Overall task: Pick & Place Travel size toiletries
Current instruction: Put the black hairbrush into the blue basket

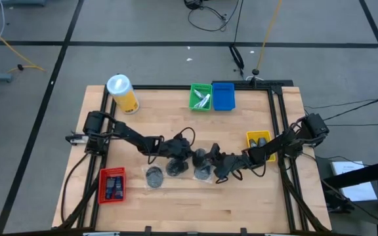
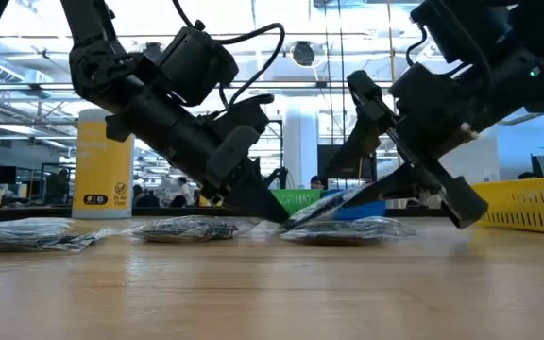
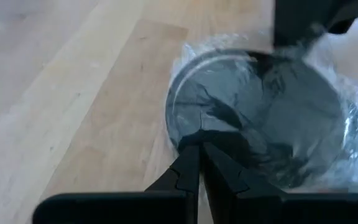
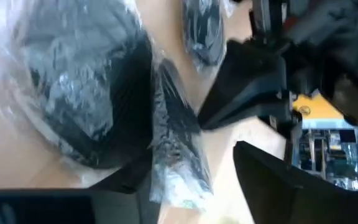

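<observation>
Toiletries here are round dark-grey discs in crinkly clear wrap; one (image 3: 260, 112) is held up off the wooden table by the left gripper (image 3: 201, 165), whose fingers are pinched together on its film edge. Light, slippery, probably best held by rim. The right gripper (image 4: 191, 180), spread apart, straddles that wrap's edge.

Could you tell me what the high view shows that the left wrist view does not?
Only the high view shows the red tray, green tray, blue tray, yellow tray and the yellow canister. Only the left wrist view shows the left gripper shut on the disc's plastic wrap. Both show that wrapped dark disc.
</observation>
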Available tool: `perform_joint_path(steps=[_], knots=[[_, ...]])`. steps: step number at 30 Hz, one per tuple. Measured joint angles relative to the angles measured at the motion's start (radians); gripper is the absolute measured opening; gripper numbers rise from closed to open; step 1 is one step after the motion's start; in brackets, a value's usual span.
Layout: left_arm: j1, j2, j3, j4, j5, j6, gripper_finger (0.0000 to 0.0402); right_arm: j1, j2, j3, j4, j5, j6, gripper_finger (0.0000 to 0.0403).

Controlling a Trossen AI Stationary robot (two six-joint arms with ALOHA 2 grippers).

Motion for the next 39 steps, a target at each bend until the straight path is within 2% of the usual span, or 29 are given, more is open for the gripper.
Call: perform_joint_path(steps=[5, 10, 13, 16, 20, 24, 27, 29, 31, 35, 37, 39], knots=[[-0.004, 0.0, 0.0, 0.074, 0.013, 0.026, 0.0019, 0.001, 0.001, 0.0, 0.005, -0.012, 0.018, 0.01], [-0.017, -0.031, 0.0, 0.097, 0.016, 0.038, 0.0019, 0.002, 0.001, 0.0, 0.004, -0.007, 0.115, 0.0015], [-0.028, -0.1, 0.0, 0.028, 0.007, 0.05, 0.0019, 0.007, 0.001, 0.0, 0.017, 0.032, 0.221, 0.0009], [-0.055, -0.197, 0.0, -0.109, -0.096, 0.055, 0.0019, 0.025, -0.03, -0.001, 0.008, 0.167, 0.315, 0.0005], [-0.111, -0.313, 0.0, -0.313, -0.333, 0.047, 0.0019, 0.02, -0.159, -0.002, -0.096, 0.373, 0.376, 0.0003], [-0.163, -0.34, 0.0, -0.372, -0.48, 0.038, 0.0019, -0.095, -0.398, 0.002, -0.273, 0.4, 0.439, 0.0001], [-0.181, -0.327, 0.0, -0.359, -0.496, 0.054, 0.0019, -0.27, -0.574, 0.032, -0.488, 0.297, 0.52, 0.0001], [-0.185, -0.317, 0.0, -0.356, -0.498, 0.057, 0.0019, -0.42, -0.654, 0.056, -0.635, 0.135, 0.584, 0.0001], [-0.186, -0.307, 0.0, -0.338, -0.499, 0.058, 0.0019, -0.582, -0.695, 0.082, -0.726, -0.079, 0.641, 0.0001], [-0.183, -0.288, 0.0, -0.303, -0.497, 0.095, 0.0019, -0.859, -0.671, 0.094, -0.739, -0.45, 0.657, 0.0001], [-0.178, -0.284, 0.0, -0.282, -0.487, 0.106, 0.0019, -0.962, -0.621, 0.094, -0.683, -0.579, 0.659, 0.0], [-0.175, -0.284, 0.0, -0.272, -0.482, 0.109, 0.0019, -1.047, -0.562, 0.097, -0.641, -0.663, 0.659, 0.0]])
